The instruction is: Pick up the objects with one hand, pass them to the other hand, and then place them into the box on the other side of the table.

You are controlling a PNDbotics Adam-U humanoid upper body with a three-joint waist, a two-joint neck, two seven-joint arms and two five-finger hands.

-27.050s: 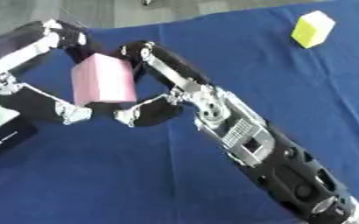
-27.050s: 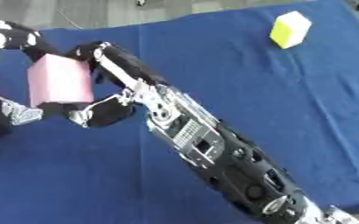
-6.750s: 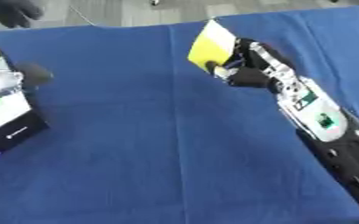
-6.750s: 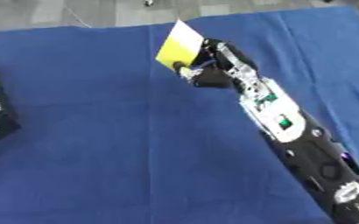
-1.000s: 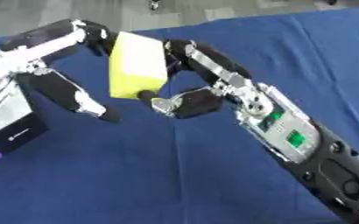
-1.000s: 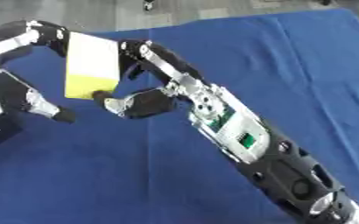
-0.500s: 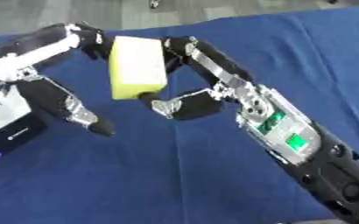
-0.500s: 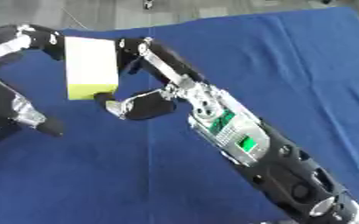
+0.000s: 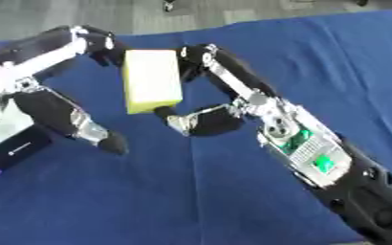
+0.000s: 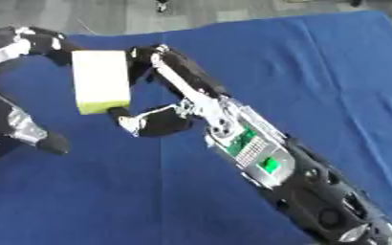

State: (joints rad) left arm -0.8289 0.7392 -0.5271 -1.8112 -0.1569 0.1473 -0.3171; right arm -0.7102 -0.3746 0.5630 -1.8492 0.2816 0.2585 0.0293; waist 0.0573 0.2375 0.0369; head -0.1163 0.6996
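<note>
A yellow block point(image 9: 152, 79) hangs upright above the blue table, pinched by my right hand point(image 9: 220, 122). Its fingers point(image 9: 198, 56) lie on the block's upper right side, and its thumb presses the bottom edge. My left hand point(image 9: 61, 115) comes in from the left. Its fingers point(image 9: 95, 40) reach the block's top left corner, while its thumb is spread low and stands apart from the block. The box point(image 9: 15, 143) sits at the left edge, with black walls, a pale inside and a purple corner, partly hidden behind my left hand.
A blue cloth point(image 9: 149, 201) covers the table. My right forearm point(image 9: 325, 162) crosses from the lower right to the middle. Grey floor point(image 9: 233, 9) shows beyond the far edge.
My left thumb has swung down and away from the block. The block and my right hand have barely moved.
</note>
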